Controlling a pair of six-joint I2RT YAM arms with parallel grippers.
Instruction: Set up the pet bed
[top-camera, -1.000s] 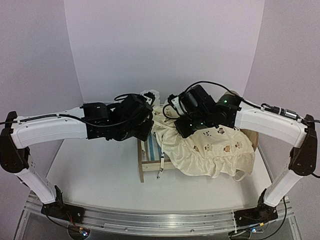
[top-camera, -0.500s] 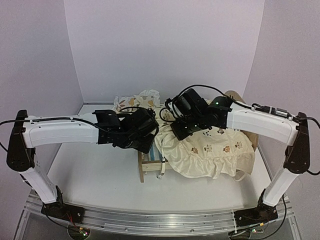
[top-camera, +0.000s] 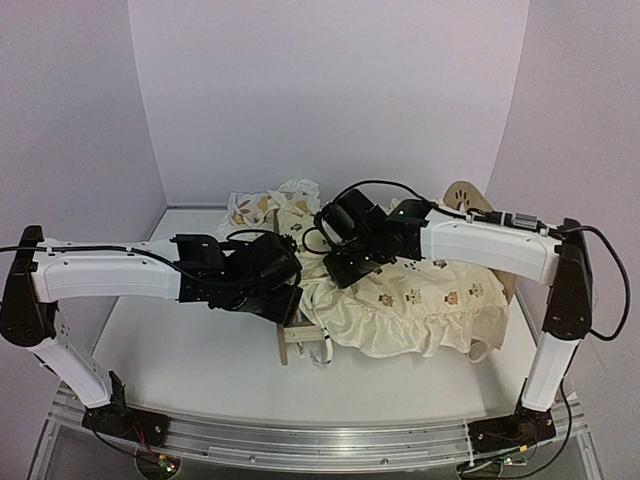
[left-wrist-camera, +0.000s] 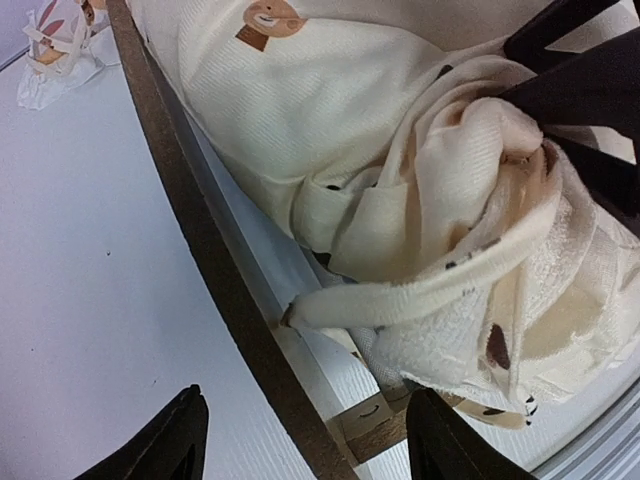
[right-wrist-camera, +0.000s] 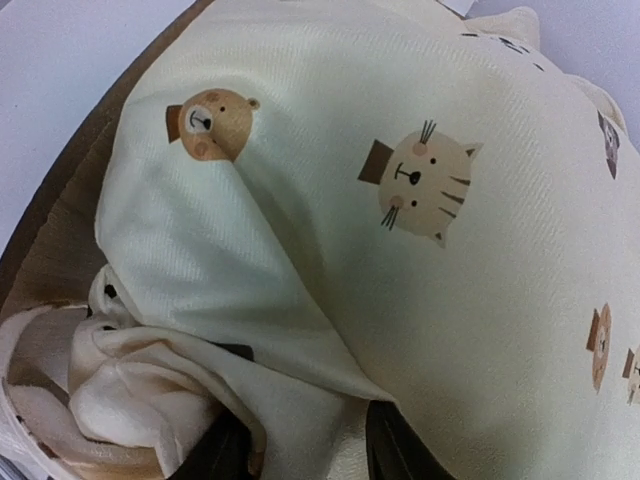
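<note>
Pet bed (top-camera: 462, 197) sits on the white surface (top-camera: 190, 340) ahead of both arm bases. I judge the cream animal-print quilt (top-camera: 420, 300) is being spread over it: it covers nearly the whole frame and spills over the bed's near side in ruffles. My left gripper (left-wrist-camera: 310, 405) hangs at the bed's left end, released, its jaws astride the wooden frame edge (left-wrist-camera: 215, 270) with a bunched quilt corner just beside it. My right gripper (right-wrist-camera: 300, 445) is over the bed's left half with a quilt fold between its fingers; I cannot tell whether it pinches. A leaf-print pillow (top-camera: 255, 205) lies behind the bed's left end. Of the bed itself only its light plywood shows: the rounded, paw-cutout end board at the right and a bit of frame.
</note>
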